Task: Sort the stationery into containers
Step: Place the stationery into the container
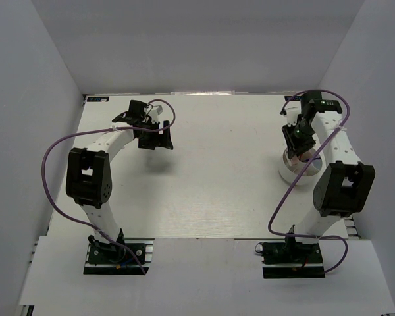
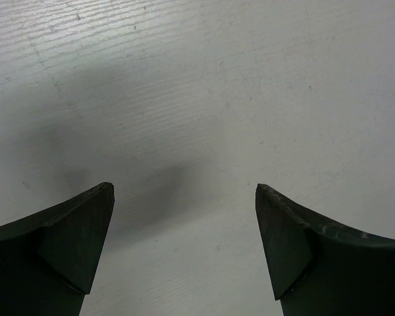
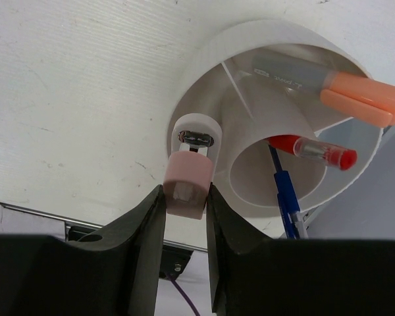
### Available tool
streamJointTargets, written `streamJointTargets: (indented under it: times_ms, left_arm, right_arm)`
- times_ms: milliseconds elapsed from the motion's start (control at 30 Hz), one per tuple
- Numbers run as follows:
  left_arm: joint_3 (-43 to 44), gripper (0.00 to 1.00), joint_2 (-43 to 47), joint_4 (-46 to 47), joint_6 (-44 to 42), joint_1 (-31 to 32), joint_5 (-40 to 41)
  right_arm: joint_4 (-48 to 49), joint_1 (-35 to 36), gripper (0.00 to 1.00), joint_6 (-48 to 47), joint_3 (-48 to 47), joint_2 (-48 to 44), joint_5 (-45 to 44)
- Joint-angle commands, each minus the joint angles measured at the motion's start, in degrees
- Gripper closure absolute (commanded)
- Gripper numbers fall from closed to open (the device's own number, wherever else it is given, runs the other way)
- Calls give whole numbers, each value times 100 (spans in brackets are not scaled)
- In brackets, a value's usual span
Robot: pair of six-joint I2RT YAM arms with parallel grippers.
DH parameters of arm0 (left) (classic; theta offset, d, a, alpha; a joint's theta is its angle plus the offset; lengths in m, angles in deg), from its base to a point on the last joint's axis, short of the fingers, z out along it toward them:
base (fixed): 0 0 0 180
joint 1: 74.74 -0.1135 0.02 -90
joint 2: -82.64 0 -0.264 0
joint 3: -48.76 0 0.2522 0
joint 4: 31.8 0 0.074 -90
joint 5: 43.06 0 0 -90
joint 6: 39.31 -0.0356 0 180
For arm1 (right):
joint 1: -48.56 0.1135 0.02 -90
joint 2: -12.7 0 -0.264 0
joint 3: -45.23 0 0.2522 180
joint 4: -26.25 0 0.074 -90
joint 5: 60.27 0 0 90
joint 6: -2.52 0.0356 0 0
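From above you see the round white bowl at the right of the table; on the left wrist, the left gripper gapes over matte, streaked surface; on the right wrist, the right gripper clamps the blocky pinkish eraser by the bowl's smooth rim, with marker, red pen and blue pen inside.

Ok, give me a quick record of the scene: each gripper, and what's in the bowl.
left gripper: open, over the table, holding nothing
right gripper: shut on eraser, at the bowl rim
in bowl: marker, red pen, blue pen
stage: eraser not yet released
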Motion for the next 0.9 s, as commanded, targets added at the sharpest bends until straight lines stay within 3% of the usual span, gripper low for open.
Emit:
streamJointTargets:
  times_ms: [0,400,533,600,867]
  left_arm:
    - [-11,2,150,27,34,36,-102]
    - [-72,2,177,80,51,36,-84]
    - [-28,2,142,71,69,36,-102]
    - [-11,2,124,53,69,36,-111]
    - [-89,2,247,88,78,36,-67]
  right_arm:
    - [73,55,100,88,-241,74,-46]
    - [117,108,96,123,-189,118,-195]
    - [134,108,76,132,-171,91,-213]
    - [126,125,60,141,-154,91,-222]
    - [-75,161,43,80,-434,-23,24]
